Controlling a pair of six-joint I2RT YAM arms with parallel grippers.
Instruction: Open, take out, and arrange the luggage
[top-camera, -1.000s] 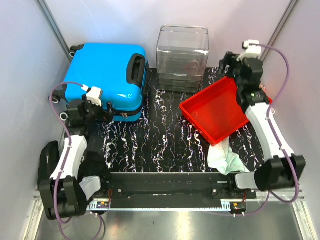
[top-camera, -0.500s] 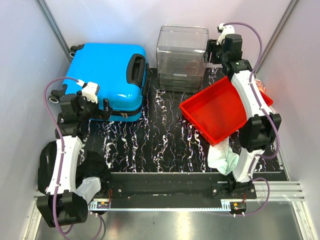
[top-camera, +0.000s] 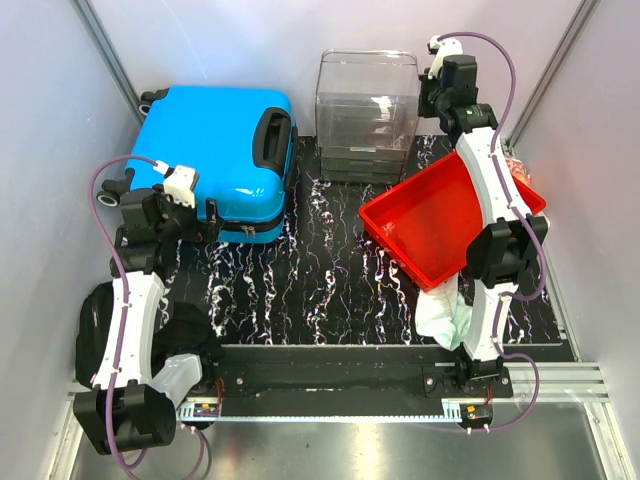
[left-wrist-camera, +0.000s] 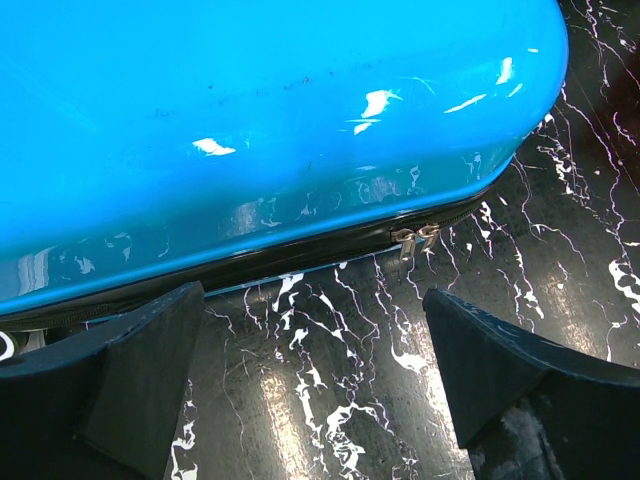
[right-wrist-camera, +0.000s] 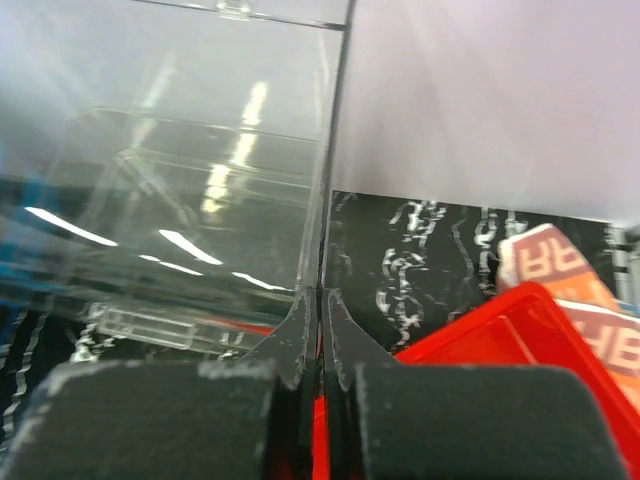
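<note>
luggage: glossy hard plastic | drawer box: clear plastic | table: glossy marbled

A robot lab test cell, this one: pale wall panels box in the sides, a metal frame post at upper left. The left arm and right arm are bolted to a black rail at the bottom, with purple cables looping over a black marbled tabletop.

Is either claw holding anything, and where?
Yes: left claw open beside the luggage, right claw shut on the edge of the clear box.
</note>
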